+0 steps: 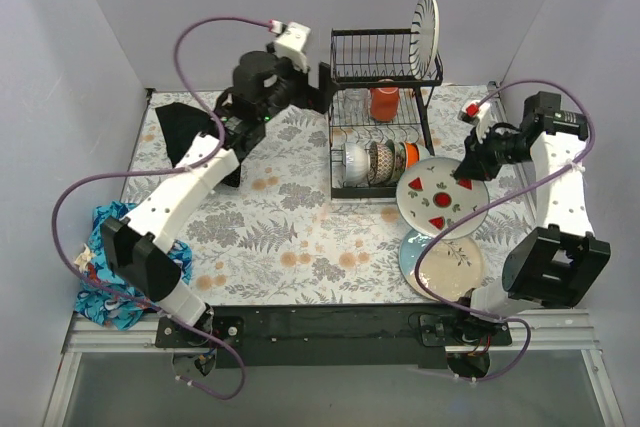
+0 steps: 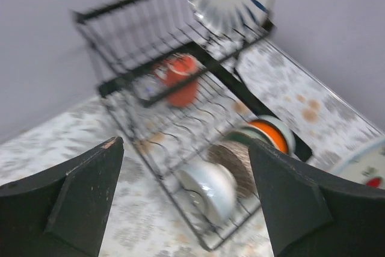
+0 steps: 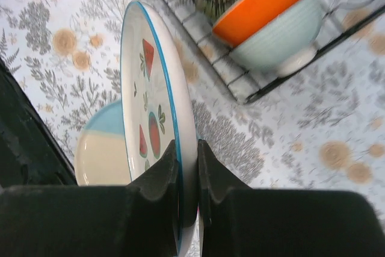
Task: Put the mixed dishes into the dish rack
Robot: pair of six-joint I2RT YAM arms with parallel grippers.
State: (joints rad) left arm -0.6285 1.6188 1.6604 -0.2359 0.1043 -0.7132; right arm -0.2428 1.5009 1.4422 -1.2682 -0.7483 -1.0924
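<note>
The black wire dish rack (image 1: 352,47) stands at the back centre. A striped plate (image 1: 425,27) stands upright on its upper shelf, an orange mug (image 1: 384,103) sits below, and several bowls (image 1: 372,162) stand on edge in the lower tray. My left gripper (image 1: 323,87) hangs open beside the rack's upper left corner, with nothing between its fingers (image 2: 90,197); its wrist view looks down on the rack (image 2: 141,22), the mug (image 2: 180,79) and a white bowl (image 2: 210,188). My right gripper (image 3: 187,148) is shut on the rim of a watermelon-patterned plate (image 3: 141,88), held tilted to the right of the rack (image 1: 440,197).
A beige-and-blue plate (image 1: 450,263) lies flat on the floral table under the held plate. An orange bowl (image 3: 274,16) leans near the tray's right end. A black cloth (image 1: 185,127) lies at the back left and a blue patterned cloth (image 1: 110,272) at the front left.
</note>
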